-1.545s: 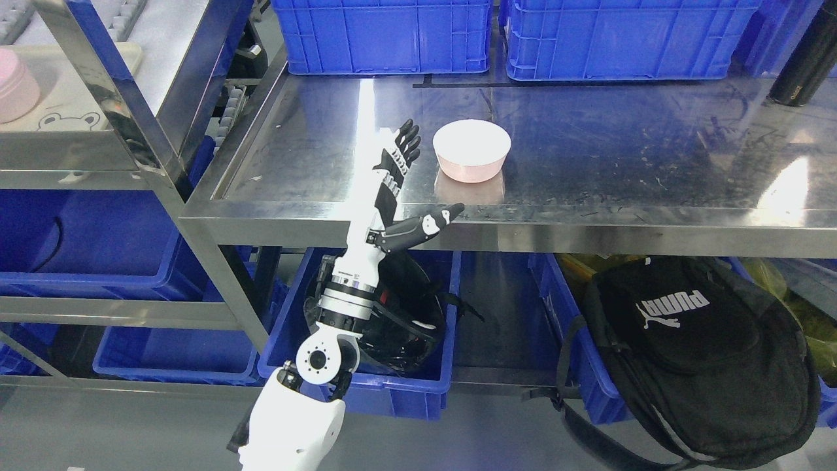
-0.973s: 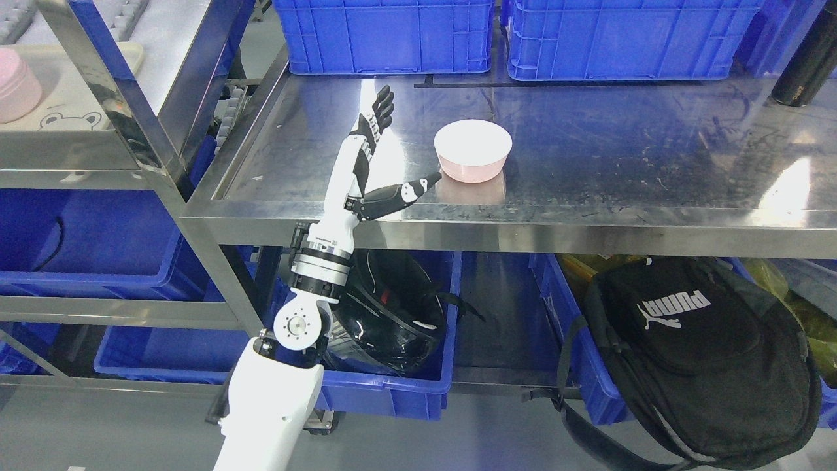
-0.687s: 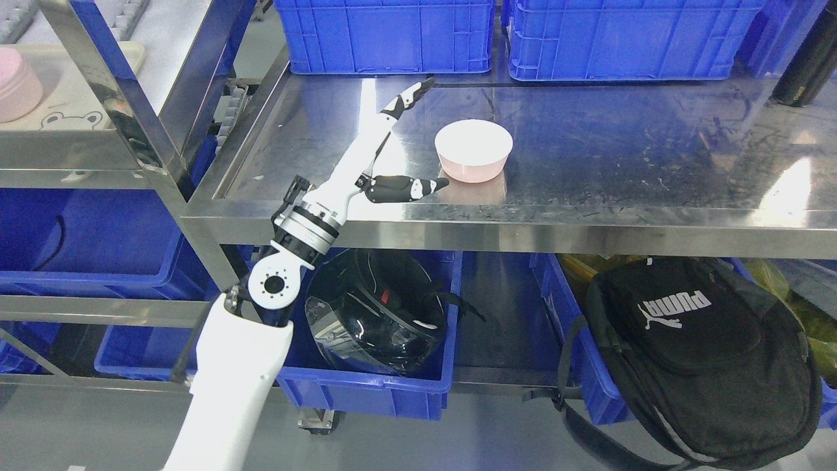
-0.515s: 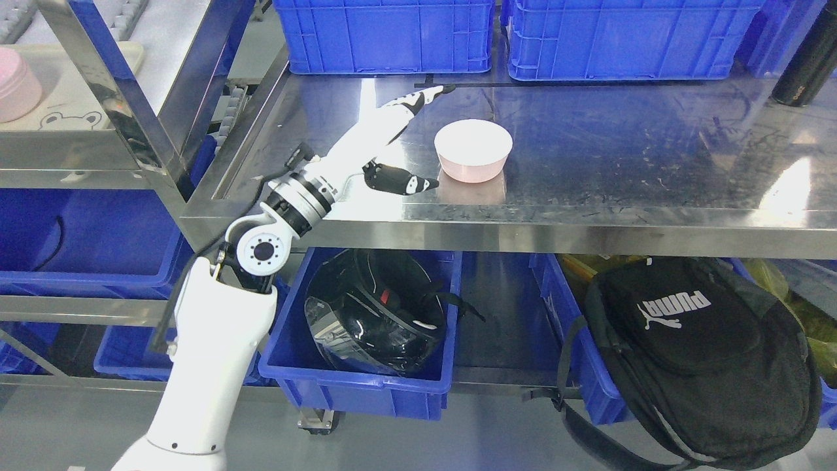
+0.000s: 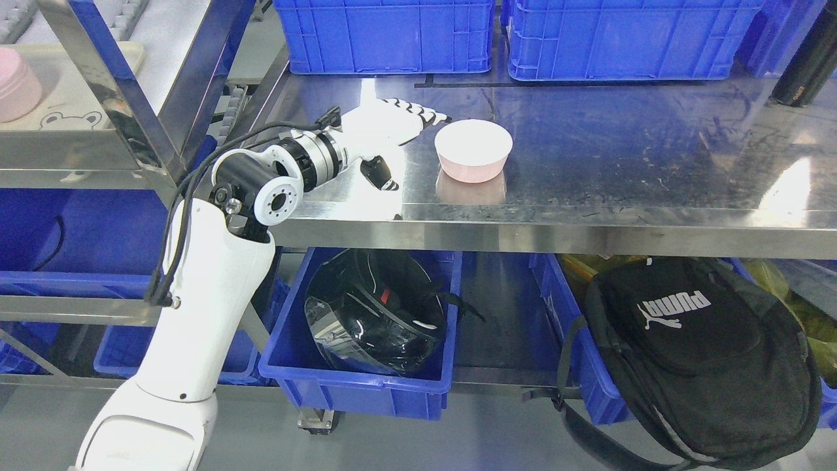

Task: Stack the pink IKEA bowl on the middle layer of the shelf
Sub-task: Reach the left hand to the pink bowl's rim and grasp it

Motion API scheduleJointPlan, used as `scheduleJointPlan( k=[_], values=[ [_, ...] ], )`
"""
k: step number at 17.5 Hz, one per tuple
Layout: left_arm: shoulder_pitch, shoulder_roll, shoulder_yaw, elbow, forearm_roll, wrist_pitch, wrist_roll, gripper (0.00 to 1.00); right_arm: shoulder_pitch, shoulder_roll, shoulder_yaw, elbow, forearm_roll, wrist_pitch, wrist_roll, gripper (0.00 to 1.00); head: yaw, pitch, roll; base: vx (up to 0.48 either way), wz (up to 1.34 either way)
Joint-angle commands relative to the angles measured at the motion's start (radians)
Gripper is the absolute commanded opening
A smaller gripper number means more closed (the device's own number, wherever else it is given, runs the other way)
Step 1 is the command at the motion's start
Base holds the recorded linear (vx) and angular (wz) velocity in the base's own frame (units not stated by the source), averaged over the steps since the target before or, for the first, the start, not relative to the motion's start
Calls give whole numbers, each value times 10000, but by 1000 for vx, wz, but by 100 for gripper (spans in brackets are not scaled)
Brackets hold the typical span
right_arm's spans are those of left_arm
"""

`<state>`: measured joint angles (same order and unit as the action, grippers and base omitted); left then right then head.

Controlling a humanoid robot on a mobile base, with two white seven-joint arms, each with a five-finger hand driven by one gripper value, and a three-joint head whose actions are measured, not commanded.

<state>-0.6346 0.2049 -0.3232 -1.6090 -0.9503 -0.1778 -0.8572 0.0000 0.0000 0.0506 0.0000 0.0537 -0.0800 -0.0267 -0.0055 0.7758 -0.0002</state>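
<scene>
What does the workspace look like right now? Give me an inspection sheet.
Surface: steel shelf, scuffed, glare patches.
Job's things: pink bowl upright on the shelf, not gripped.
Clutter: black bottle at the far right.
Hands: left hand open, fingertips beside the bowl's left rim; right hand not in view.
Cables: black cable along the left arm.
Surroundings: blue crates behind; helmet in a bin and backpack below.

**One head camera, looking down**

A single view from the robot's head looks forward and steeply down at the shiny steel worktop (image 5: 588, 163) from fairly near, taking in the blue plastic crates (image 5: 382, 36) behind and the grey floor (image 5: 458, 438) below.
</scene>
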Motion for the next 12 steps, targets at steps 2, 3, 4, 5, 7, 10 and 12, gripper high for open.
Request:
scheduleJointPlan(
  k=[2,3,4,5,7,10,12],
  values=[
    [-587,-1403,-695,748,-1020,14,-279,95,230,-175,0,-175,0,-29,6,100,0,0,0,0,0],
    [-785,-1511,-710,1099,-1020,14,-173,94,230,-175,0,-175,0,-29,6,100,0,0,0,0,0],
    [-985,-1634,-726,1422,-1020,14,-20,93,230,-175,0,-175,0,-29,6,100,0,0,0,0,0],
    [-1123,-1756,-726,1683,-1020,14,88,92,230,-175,0,-175,0,-29,6,100,0,0,0,0,0],
    [-1293,-1875,-726,2144,-1035,29,74,86,230,-175,0,-175,0,-29,6,100,0,0,0,0,0],
    [-1278,-1875,-894,2544,-1051,30,-64,80,230,-175,0,-175,0,-29,6,100,0,0,0,0,0],
    [-1278,-1875,-1001,2712,-1081,45,-278,75,230,-175,0,-175,0,-29,6,100,0,0,0,0,0]
  ],
)
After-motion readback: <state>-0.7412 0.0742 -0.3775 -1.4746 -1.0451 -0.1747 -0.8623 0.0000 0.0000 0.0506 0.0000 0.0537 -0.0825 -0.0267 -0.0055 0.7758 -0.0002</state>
